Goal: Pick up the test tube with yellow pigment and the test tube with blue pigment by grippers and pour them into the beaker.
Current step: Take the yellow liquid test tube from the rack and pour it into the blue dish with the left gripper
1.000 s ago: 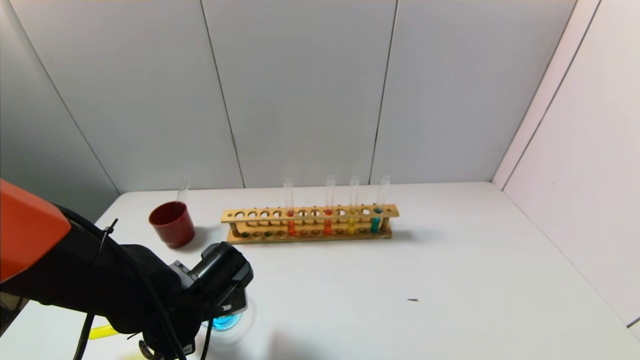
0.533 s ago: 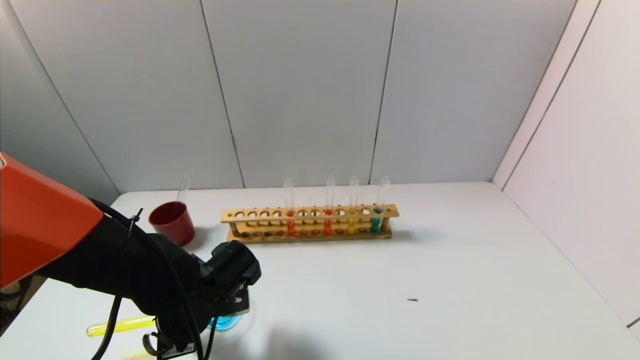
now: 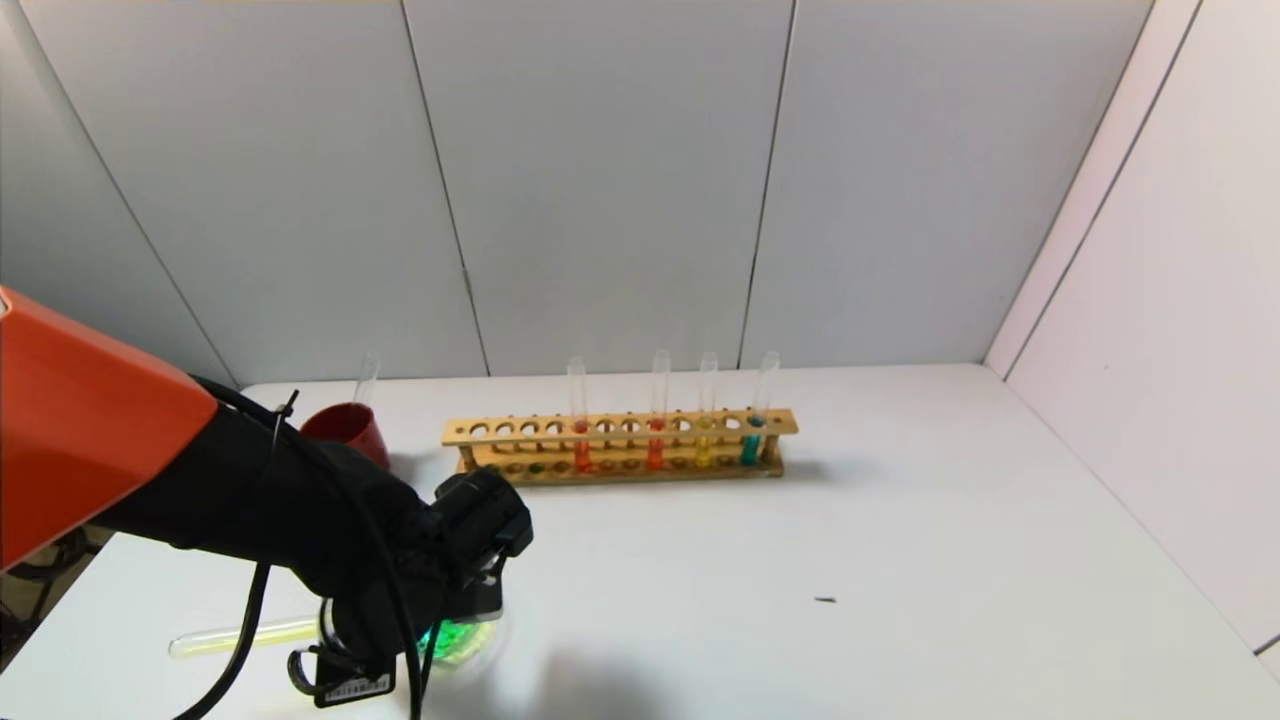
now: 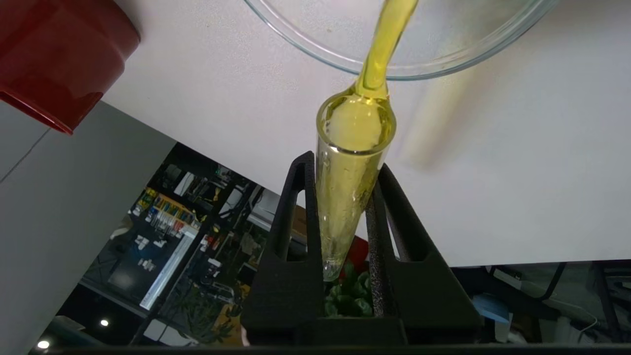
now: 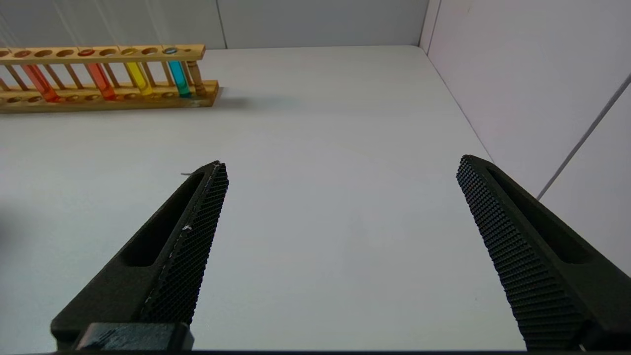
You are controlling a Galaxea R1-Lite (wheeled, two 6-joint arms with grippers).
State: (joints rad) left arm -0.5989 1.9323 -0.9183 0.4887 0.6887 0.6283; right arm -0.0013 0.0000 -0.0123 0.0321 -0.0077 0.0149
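My left gripper (image 3: 395, 610) is shut on the test tube with yellow pigment (image 3: 245, 633), held nearly level over the beaker (image 3: 462, 638) at the table's front left. In the left wrist view the fingers (image 4: 296, 197) clamp the tube (image 4: 351, 148), and a yellow stream runs from its mouth into the beaker (image 4: 296, 34). The beaker's liquid looks green. A test tube with blue pigment (image 3: 752, 440) stands at the right end of the wooden rack (image 3: 620, 445); it also shows in the right wrist view (image 5: 178, 79). My right gripper (image 5: 341, 162) is open and empty above bare table.
The rack also holds two orange-red tubes (image 3: 581, 450) and another yellow tube (image 3: 704, 445). A dark red cup (image 3: 345, 425) with a clear tube (image 3: 368, 375) in it stands behind my left arm. Walls close the back and right.
My left gripper has turned a little, tipping the yellow tube further. The tube has grown paler and the beaker's liquid has turned from blue to green.
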